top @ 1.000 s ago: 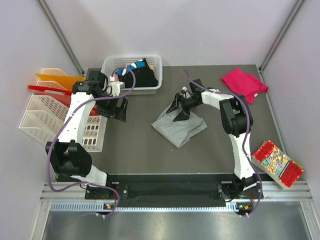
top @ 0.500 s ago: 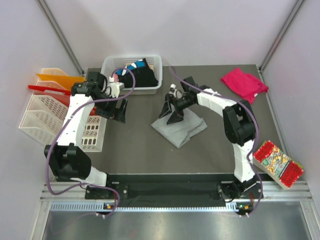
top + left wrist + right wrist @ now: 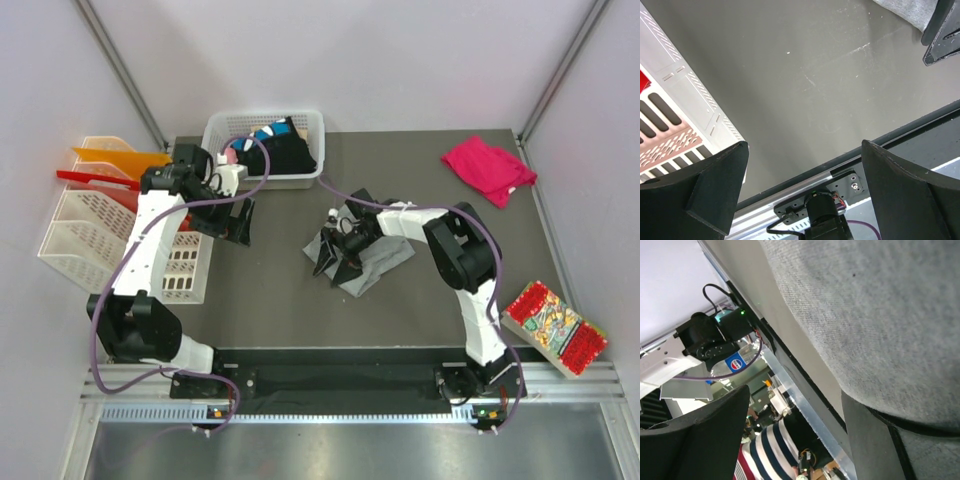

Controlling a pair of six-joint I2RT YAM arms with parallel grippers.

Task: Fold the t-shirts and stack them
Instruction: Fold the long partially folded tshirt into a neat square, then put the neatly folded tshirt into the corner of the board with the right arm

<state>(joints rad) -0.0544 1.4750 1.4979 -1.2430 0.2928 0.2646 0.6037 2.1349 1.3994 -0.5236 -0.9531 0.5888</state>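
Note:
A folded light grey t-shirt [image 3: 375, 255] lies mid-table. My right gripper [image 3: 335, 252] is low over its left edge, jaws open. In the right wrist view the grey cloth [image 3: 880, 315] fills the upper right and rests against the right finger [image 3: 880, 445]; the gap of that gripper [image 3: 795, 392] holds nothing. A magenta t-shirt [image 3: 488, 168] lies crumpled at the far right. Black t-shirts with blue-white patches [image 3: 280, 150] fill the white basket [image 3: 222, 128]. My left gripper [image 3: 240, 222] hangs open over bare table left of the grey shirt, empty [image 3: 804, 145].
White slotted racks [image 3: 100, 220] with red and orange files stand along the left edge, one close beside my left gripper [image 3: 675, 120]. A red patterned snack packet [image 3: 555, 328] sits off the table's right near corner. The table's near edge is a black rail [image 3: 340, 358].
My right gripper has swung from the far side of the grey shirt down to its left near edge and opened a little wider. The left arm has stayed put.

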